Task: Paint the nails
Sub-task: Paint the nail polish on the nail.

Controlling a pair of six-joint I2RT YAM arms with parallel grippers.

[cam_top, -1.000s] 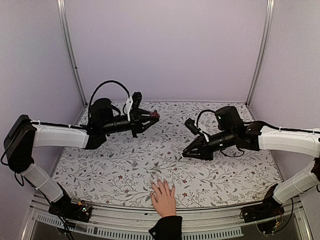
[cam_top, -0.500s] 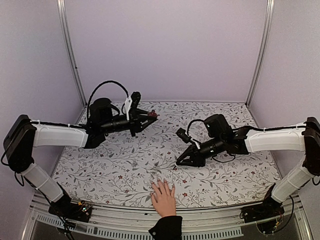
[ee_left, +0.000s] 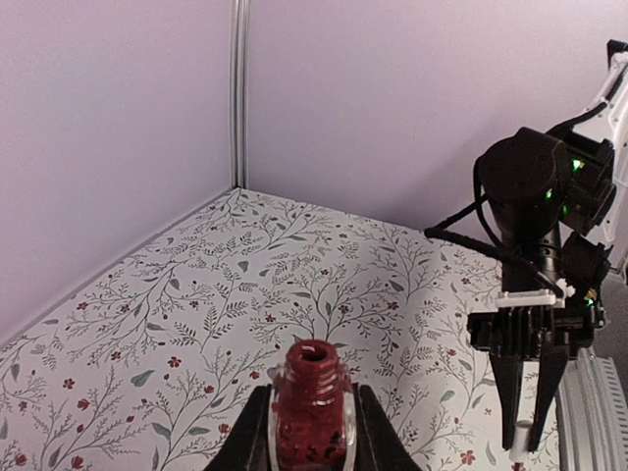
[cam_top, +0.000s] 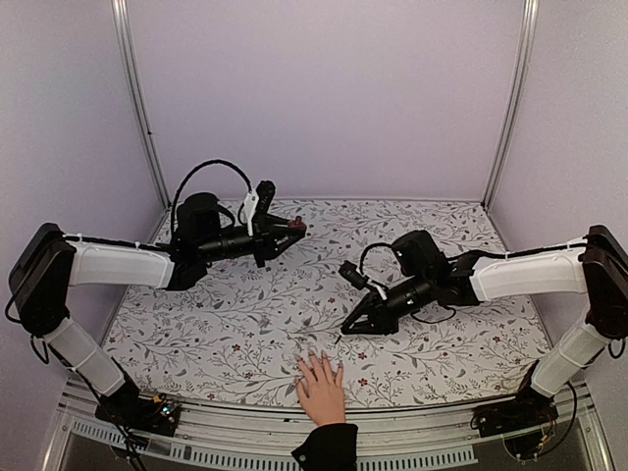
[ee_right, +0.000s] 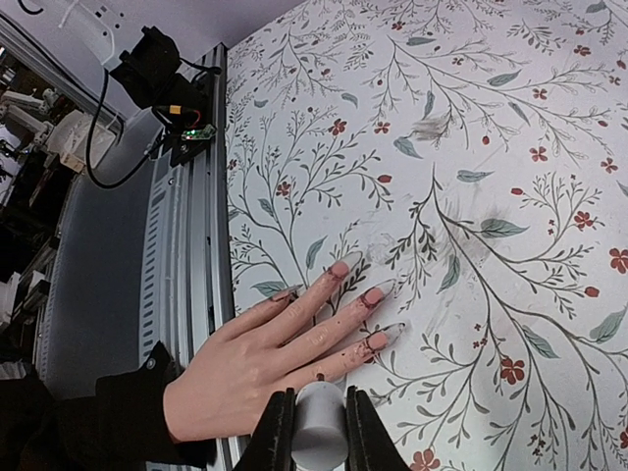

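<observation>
Soft, even, diffuse light, fairly bright, only faint shadows on the floral table, frame posts bowed by wide-angle distortion, near bottle perhaps slightly soft, backgrounds sharp.

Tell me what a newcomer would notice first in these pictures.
A human hand lies flat at the floral table's near edge, several nails tinted pinkish-red. The right arm's fingers hover close by, clamped on a white cap. At the back left, the left arm's fingers grip an open dark-red polish bottle.
</observation>
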